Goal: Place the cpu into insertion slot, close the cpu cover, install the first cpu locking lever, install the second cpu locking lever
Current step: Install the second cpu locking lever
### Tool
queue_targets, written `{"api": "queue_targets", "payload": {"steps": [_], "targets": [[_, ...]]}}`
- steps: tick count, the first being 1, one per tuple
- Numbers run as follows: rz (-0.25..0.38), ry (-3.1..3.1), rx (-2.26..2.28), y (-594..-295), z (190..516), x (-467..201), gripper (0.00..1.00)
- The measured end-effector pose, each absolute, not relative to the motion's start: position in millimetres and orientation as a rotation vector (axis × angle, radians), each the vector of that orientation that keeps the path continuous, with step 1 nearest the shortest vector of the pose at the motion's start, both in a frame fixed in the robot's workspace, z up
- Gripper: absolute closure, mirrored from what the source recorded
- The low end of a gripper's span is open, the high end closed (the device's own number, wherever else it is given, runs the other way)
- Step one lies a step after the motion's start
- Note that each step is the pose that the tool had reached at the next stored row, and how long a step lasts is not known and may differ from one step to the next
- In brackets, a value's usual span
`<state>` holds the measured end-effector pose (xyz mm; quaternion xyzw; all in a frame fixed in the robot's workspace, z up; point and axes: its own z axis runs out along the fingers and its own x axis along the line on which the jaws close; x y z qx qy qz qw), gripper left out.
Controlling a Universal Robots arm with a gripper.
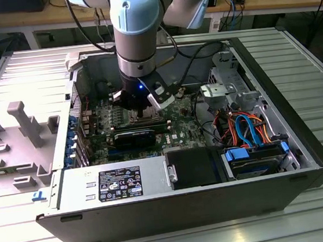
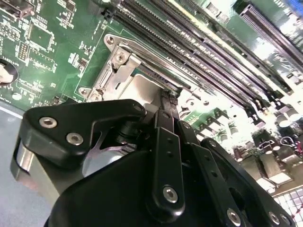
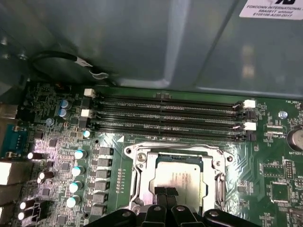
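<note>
Right under the tips of the pincer (image 3: 165,190) lies the cpu (image 3: 180,176). It sits flat down in the insertion slot (image 3: 134,153), with its dull grey metal top facing up at the pincer. The tips hang just over the near edge of the chip; I cannot tell if they touch it. The two black fingers are pressed together, and nothing shows between them.

I think the chip is light, thin and stiff. Its smooth top looks slippery, and the side that faces down is likely easy to hurt. The safe way to hold it would be by two edges across from each other, never flat on the top.

The chip is nearly square, so it has no real long side. Its edges run the same way as the long memory slots (image 3: 165,116), which lie past the chip, on its far side from the pincer.

A thin silver frame, the cpu cover (image 3: 152,179), goes round the chip on all sides. It looks to be lying down flat, but I am not sure it is locked. Green board (image 3: 265,175) spreads out around the pincer on every side.
</note>
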<state>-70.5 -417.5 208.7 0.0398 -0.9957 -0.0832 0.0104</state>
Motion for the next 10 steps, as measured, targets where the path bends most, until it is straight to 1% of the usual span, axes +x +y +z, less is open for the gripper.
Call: {"api": "queue_targets", "payload": {"steps": [5, 8, 10], "targets": [[-0.169, -3.109, 0.123, -410, 212, -68, 0.89], [-0.144, -3.106, 0.122, -406, 214, -65, 0.89], [-0.134, -3.106, 0.122, -404, 224, -65, 0.89]]}}
